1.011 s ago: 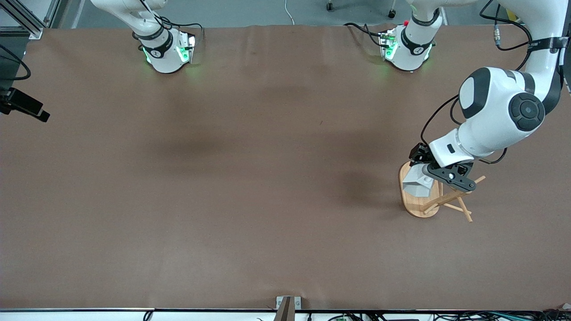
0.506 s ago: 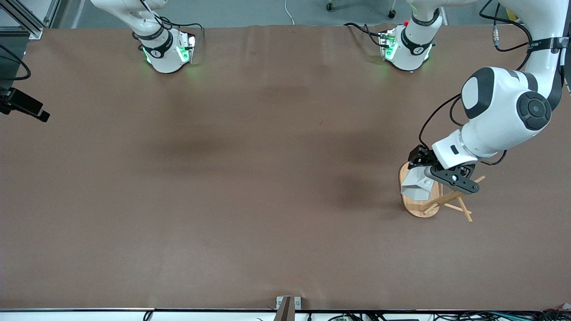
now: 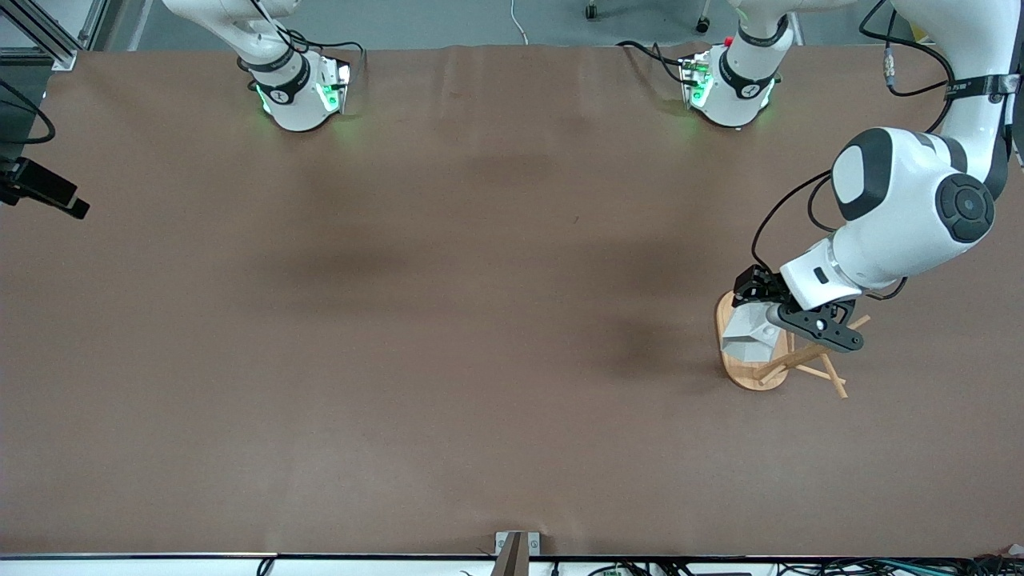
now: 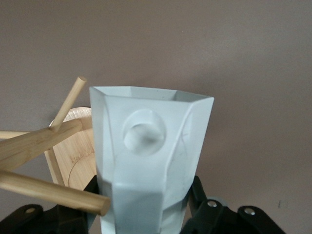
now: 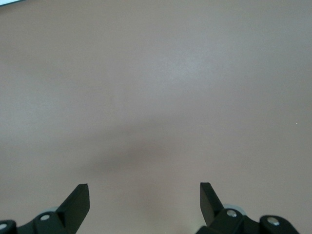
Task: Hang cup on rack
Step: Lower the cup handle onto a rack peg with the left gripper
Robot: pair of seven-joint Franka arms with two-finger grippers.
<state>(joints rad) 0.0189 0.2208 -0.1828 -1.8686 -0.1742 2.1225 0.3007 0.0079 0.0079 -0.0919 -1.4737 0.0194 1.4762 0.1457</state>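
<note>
My left gripper (image 3: pixel 774 314) is shut on the white faceted cup (image 3: pixel 748 334) and holds it tilted over the oval base of the bamboo rack (image 3: pixel 740 373), toward the left arm's end of the table. In the left wrist view the cup (image 4: pixel 146 161) fills the middle, and a flat side with a round dimple (image 4: pixel 144 132) faces the camera. The rack's pegs (image 4: pixel 44 141) lie right beside the cup, one peg tip (image 4: pixel 100 204) close to its wall. My right gripper (image 5: pixel 145 192) is open over bare table and holds nothing.
The two arm bases (image 3: pixel 300 92) (image 3: pixel 732 84) stand along the table's edge farthest from the front camera. My black right gripper (image 3: pixel 44 194) sticks in at the right arm's end. A small bracket (image 3: pixel 516 548) sits at the edge nearest the front camera.
The left arm has shifted slightly toward its own end of the table, carrying the cup a little closer to the rack's post. The right gripper has stayed open.
</note>
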